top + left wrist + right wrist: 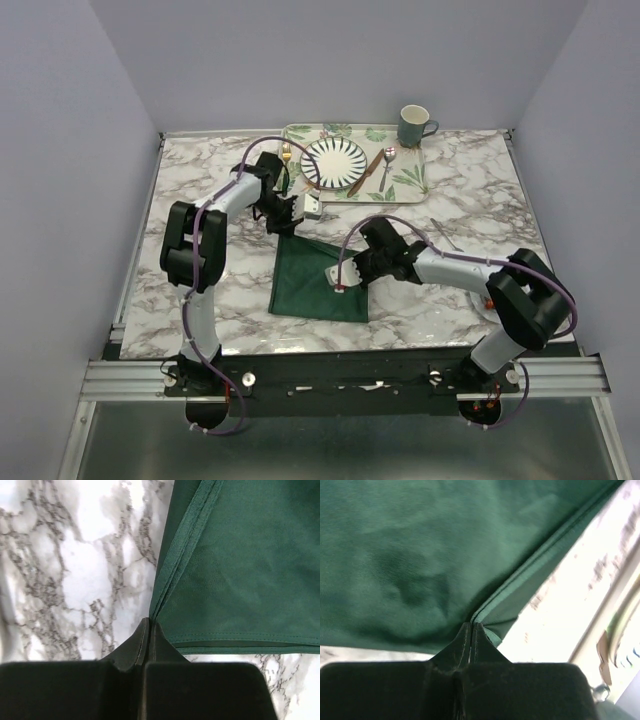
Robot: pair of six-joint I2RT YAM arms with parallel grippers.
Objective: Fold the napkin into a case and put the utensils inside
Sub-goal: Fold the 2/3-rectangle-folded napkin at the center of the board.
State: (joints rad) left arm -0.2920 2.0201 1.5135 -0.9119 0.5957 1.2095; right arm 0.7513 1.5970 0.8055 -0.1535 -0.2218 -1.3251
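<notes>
- Dark green napkin (318,285) lying flat on the marble surface (200,180), between the two arms and on the near side of the tray (410,182).
- Roughly four-sided from above, and doubled over (two hemmed edges stacked together in the left wrist view).
- Left tool (287,228) down at the napkin's far left corner, fingers pressed together with the cloth corner clamped at their tips.
- Right tool (340,282) at the napkin's right edge, fingers likewise together, with a folded hem pinched between them.
- Both arms bent low over the surface, wrists close to the cloth.
- Leaf-patterned tray at the far edge, carrying a striped plate (335,163) in its middle.
- Gold fork (286,153) just left of the plate, partly hidden behind the left arm.
- Copper-brown knife (366,172) and silver spoon (386,163) side by side right of the plate, on the tray, well apart from the napkin.
- Teal mug (413,126) at the tray's far right corner, handle to the right.
- Slim silvery item (446,235) on the bare surface beyond the right arm, possibly another utensil; too small to tell.
</notes>
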